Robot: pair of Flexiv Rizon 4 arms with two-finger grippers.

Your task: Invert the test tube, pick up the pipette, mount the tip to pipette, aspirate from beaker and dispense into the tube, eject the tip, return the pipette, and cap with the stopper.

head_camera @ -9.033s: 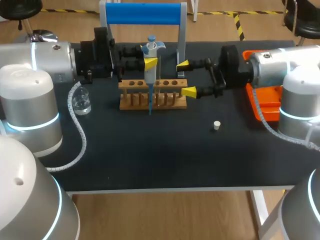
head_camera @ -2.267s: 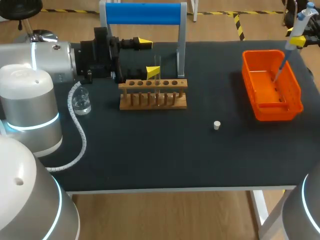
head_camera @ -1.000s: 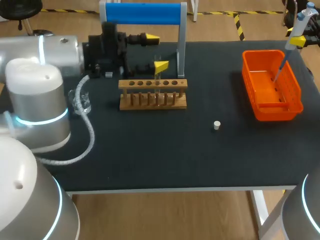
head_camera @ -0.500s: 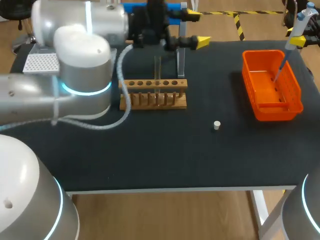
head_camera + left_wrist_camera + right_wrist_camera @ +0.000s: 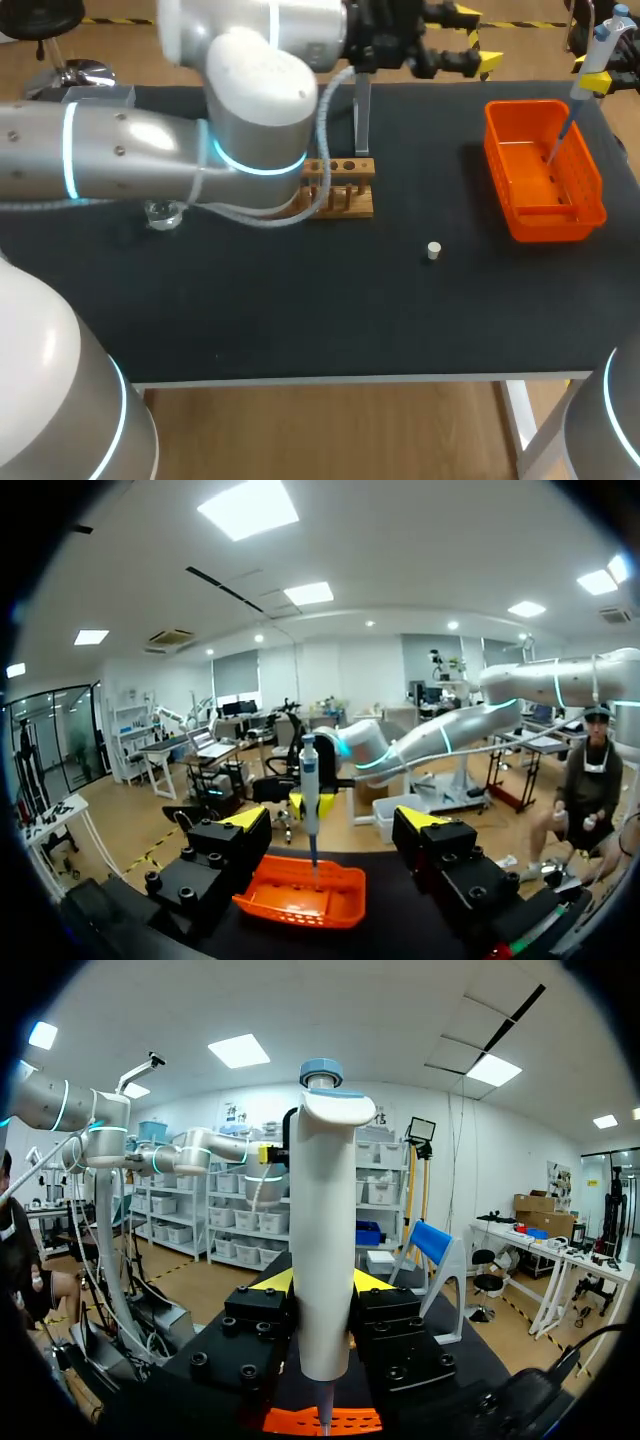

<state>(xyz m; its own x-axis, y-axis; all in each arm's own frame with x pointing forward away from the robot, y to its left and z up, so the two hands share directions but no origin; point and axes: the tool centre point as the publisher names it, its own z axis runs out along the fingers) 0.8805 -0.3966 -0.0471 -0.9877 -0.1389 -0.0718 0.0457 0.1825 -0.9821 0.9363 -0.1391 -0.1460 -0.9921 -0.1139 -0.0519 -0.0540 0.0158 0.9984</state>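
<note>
Pipette [image 5: 310, 780] stands upright, pinched by right gripper [image 5: 322, 1285] over orange bin [image 5: 590, 195] at far right; left gripper [image 5: 332, 820], jaws spread, faces it from the left.

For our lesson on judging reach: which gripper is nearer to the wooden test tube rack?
Left. The left gripper is behind the wooden rack, past its right end; the right gripper is far off to the right, above the orange bin.

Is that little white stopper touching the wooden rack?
Apart. The head view shows bare black table between the stopper and the wooden rack.
</note>
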